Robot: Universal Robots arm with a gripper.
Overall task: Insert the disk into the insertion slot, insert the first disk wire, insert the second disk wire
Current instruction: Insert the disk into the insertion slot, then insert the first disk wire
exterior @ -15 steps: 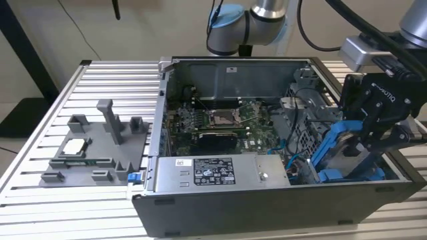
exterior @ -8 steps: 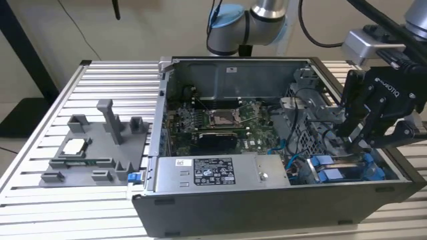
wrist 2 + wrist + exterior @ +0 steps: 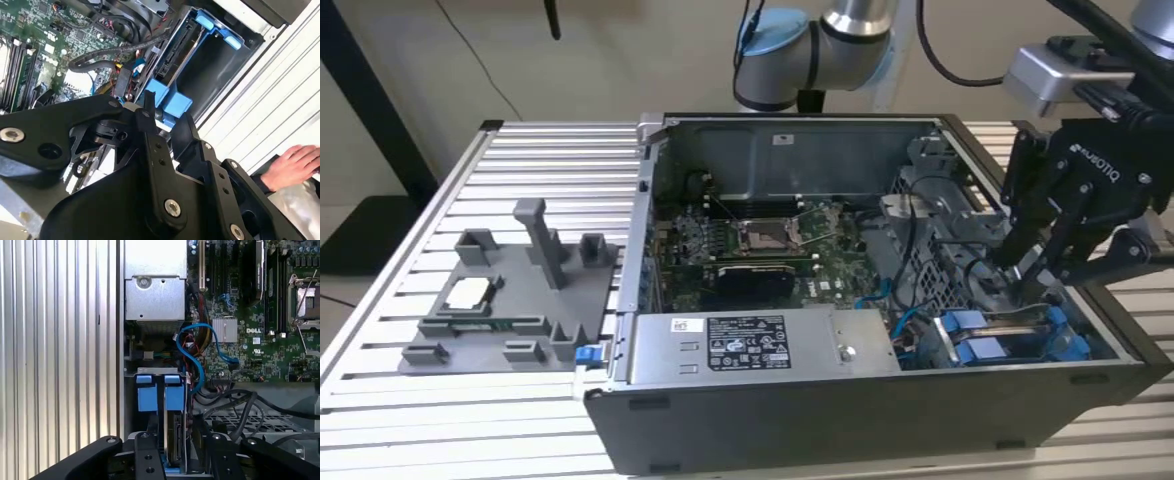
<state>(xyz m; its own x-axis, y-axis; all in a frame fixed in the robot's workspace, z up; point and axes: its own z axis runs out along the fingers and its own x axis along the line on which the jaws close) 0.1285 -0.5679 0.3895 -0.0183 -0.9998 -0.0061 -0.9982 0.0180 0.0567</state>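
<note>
Spanning the whole scene, a slatted aluminium table (image 3: 520, 160) carries an open computer case (image 3: 854, 425) lying on its side. The robot arm (image 3: 854, 35) stands behind the case. On the table at the exterior view's left lies a grey fixture tray (image 3: 507, 300) with upright posts. Inside the case, a grey power supply box (image 3: 747, 345) lies along the near wall, with the green motherboard (image 3: 761, 240) behind it.

The gripper (image 3: 1041, 275) hangs above the case at the exterior view's right, directly over the insertion slot (image 3: 220, 32), the bay with blue rails in that corner. The disk (image 3: 175, 440) sits on edge inside this slot, and the two blue tabs of its carrier are raised at one end. In the first wrist view the jaws stand apart, one on either side of the disk's upper edge. No contact with the disk can be made out.

A blue cable (image 3: 192, 355) loops between the motherboard and the bay, and a bundle of black cables (image 3: 235, 407) lies just beside the disk. Whether any wire is plugged into the disk cannot be told. In the second wrist view a person's hand (image 3: 295, 165) rests on the table outside the case.
</note>
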